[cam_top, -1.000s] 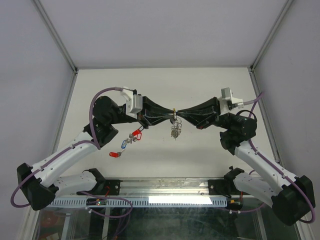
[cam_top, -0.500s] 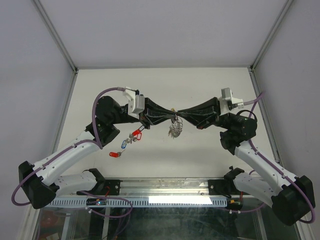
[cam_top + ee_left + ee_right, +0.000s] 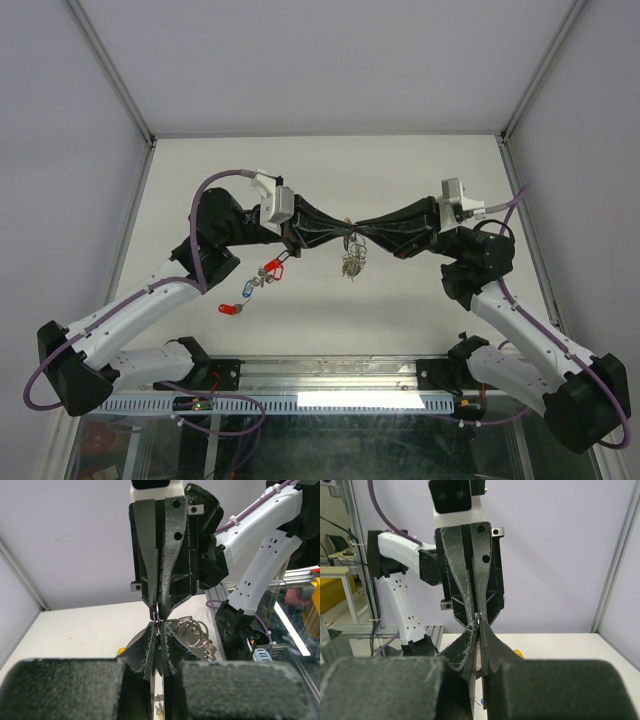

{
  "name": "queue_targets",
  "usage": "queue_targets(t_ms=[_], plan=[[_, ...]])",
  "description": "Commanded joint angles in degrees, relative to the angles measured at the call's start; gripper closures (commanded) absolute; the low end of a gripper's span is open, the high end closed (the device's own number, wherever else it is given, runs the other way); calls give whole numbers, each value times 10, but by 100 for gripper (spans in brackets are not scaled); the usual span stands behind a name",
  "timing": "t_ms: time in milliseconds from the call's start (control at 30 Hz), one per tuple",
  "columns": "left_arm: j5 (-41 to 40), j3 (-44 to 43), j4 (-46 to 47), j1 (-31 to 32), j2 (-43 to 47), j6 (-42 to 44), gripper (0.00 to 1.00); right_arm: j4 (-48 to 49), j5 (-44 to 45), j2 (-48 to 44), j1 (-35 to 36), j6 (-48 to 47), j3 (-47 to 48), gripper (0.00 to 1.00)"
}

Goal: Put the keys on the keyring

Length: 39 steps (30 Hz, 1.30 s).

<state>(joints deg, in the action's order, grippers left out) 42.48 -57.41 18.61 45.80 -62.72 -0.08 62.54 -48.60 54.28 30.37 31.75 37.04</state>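
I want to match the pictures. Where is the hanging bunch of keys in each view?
Top external: the bunch of keys hangs at centre, just below the meeting grippers.
Left wrist: just right of centre.
Right wrist: cannot make it out.
Shared landmark: left gripper and right gripper, tip to tip on the keyring.
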Motion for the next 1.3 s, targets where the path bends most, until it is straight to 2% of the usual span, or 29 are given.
queue_targets(t_ms=[0, 100, 200, 333, 400, 600, 700, 933, 1167, 1267], plan=[[-13, -40, -46, 7, -3, 32, 100, -92, -36, -28, 1, -68, 22, 87], [-23, -40, -69, 8, 5, 50, 100, -197, -37, -61, 2, -134, 36, 72], [-23, -46, -95, 7, 9, 67, 100, -303, -36, -86, 2, -196, 58, 65], [-19, -58, -139, 7, 10, 98, 100, -470, -36, -95, 2, -196, 113, 65], [-21, -70, -177, 7, 9, 125, 100, -565, -53, -88, 2, -362, 149, 62], [-30, -111, -286, 7, -1, 201, 100, -822, -61, -29, 1, -481, 260, 63], [-45, -127, -326, 7, -8, 224, 100, -862, -52, -10, 2, -496, 289, 64], [-94, -159, -384, 8, -33, 247, 100, -891, -34, 16, 2, -495, 321, 65], [-147, -164, -403, 7, -42, 246, 100, -899, 97, 1, 2, -434, 289, 72], [-151, -162, -406, 7, -44, 243, 100, -919, 125, -6, 3, -417, 285, 69]])
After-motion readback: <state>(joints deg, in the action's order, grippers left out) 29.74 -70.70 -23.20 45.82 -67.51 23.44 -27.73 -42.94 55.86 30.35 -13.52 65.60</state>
